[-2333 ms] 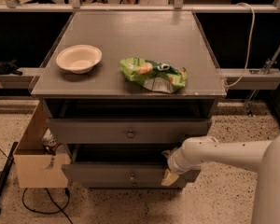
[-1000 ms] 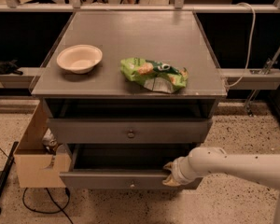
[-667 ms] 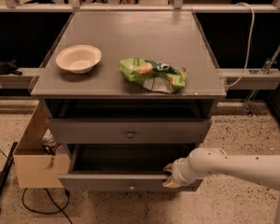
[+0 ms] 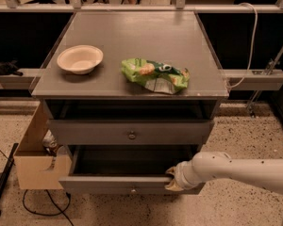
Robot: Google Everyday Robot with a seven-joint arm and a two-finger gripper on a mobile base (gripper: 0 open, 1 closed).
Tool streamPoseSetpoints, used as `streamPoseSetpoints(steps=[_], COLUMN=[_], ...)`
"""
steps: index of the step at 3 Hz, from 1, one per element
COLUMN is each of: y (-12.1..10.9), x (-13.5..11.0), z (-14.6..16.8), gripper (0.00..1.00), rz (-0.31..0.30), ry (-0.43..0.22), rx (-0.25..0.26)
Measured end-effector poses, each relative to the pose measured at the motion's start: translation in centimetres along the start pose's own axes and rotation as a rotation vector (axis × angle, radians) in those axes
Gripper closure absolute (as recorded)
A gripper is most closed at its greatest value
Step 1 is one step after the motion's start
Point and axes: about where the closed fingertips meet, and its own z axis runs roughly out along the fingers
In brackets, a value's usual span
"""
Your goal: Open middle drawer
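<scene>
The middle drawer (image 4: 108, 184) is a grey flat front with a small round knob (image 4: 132, 190). It is pulled out toward the camera, and its deep dark tray (image 4: 127, 160) shows behind the front. My gripper (image 4: 171, 179) comes in from the right on a white arm (image 4: 236, 168). Its tan fingers (image 4: 170, 172) are clamped over the top edge of the drawer front at its right end. Above it, the top drawer (image 4: 94, 132) with its own knob (image 4: 132, 135) sits partly open. The bottom drawer is out of view.
On the cabinet top (image 4: 146, 36) stand a white bowl (image 4: 79, 59) at the left and a green snack bag (image 4: 154, 74) in the middle. An open cardboard box (image 4: 35, 161) sits on the floor left of the cabinet. A cable (image 4: 37, 206) runs along the floor.
The middle drawer has slid further out toward the camera, with my gripper moving forward and down along with its front edge. The bowl and the bag have not moved.
</scene>
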Motion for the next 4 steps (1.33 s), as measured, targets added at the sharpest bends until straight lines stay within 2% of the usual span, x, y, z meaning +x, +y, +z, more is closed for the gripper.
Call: streamPoseSetpoints(steps=[1,2,3,4], y=[0.0,0.0,0.01,0.01], x=[0.0,0.0,0.0,0.0], z=[0.0,0.0,0.01,0.01], gripper=[0.59,0.28,0.04,0.0], rz=[0.0,0.0,0.0,0.0], ry=[0.0,0.0,0.0,0.0], rx=[0.0,0.0,0.0,0.0])
